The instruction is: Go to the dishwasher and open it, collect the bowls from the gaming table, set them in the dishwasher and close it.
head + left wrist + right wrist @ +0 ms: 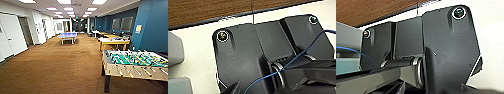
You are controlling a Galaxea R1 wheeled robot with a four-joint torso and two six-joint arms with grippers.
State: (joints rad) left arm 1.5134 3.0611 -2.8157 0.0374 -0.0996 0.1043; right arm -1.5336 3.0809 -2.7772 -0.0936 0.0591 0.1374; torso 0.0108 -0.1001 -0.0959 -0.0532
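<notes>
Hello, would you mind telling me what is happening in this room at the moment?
The robot is in a carpeted games room and is handling nothing right now. A table-football table stands close on the right, and beyond it a yellow-sided gaming table sits along the blue wall. A blue table-tennis table is further down the room. Some things lie on the gaming table, but they are too blurred to name.

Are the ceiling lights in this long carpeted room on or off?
On. The rectangular ceiling light panels glow bright white along the whole ceiling, and the brown carpet is well lit.
</notes>
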